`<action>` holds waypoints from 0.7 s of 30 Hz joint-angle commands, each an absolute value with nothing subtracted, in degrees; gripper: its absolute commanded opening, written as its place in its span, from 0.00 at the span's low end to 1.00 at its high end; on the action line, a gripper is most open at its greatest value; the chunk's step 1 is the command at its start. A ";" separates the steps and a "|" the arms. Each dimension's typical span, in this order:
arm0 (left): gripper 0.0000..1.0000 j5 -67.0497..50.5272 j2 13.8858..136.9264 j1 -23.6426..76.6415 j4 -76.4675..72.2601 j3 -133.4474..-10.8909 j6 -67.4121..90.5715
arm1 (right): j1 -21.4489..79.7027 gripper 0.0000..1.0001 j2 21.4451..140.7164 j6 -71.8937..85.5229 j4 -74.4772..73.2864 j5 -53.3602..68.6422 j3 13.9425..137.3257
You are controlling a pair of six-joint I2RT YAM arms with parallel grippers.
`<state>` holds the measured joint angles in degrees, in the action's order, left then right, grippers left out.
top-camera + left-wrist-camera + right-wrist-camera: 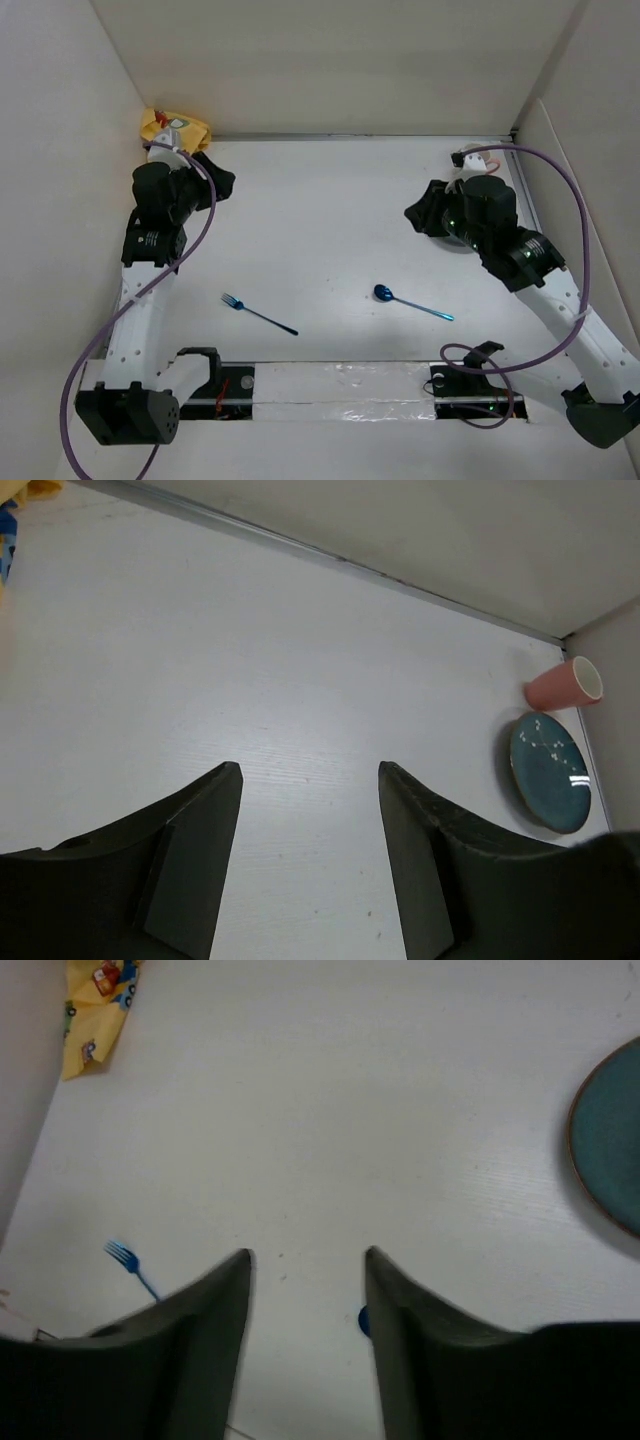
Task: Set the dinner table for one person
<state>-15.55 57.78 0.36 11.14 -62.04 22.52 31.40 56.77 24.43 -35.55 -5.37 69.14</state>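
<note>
The dinner table (pixel 320 220) is the white tabletop walled by white panels. A blue fork (pixel 258 314) and a blue spoon (pixel 410 301) lie near its front edge. A crumpled yellow cartoon-print cloth (pixel 175 125) sits in the far left corner. My left gripper (pixel 222 183) is open and empty beside the cloth. My right gripper (pixel 415 213) is open and empty at the far right. In the left wrist view a teal plate (pixel 548 772) and a pink cup (pixel 565 685) sit by the right wall, beyond the open gripper (pixel 310 770). The right wrist view shows its open gripper (pixel 308 1252), the fork (pixel 130 1265), the plate's edge (pixel 610 1145) and the cloth (pixel 95 1005).
White wall panels (pixel 60 150) close the table on the left, back and right. In the top view the right arm hides the plate, and only part of the cup (pixel 470 157) shows. A taped strip (pixel 340 385) runs along the near edge between the arm bases.
</note>
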 commanded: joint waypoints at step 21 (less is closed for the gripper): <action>0.44 11.52 105.89 -8.25 14.94 -92.79 26.45 | 31.55 0.00 59.76 20.92 -27.69 4.04 66.97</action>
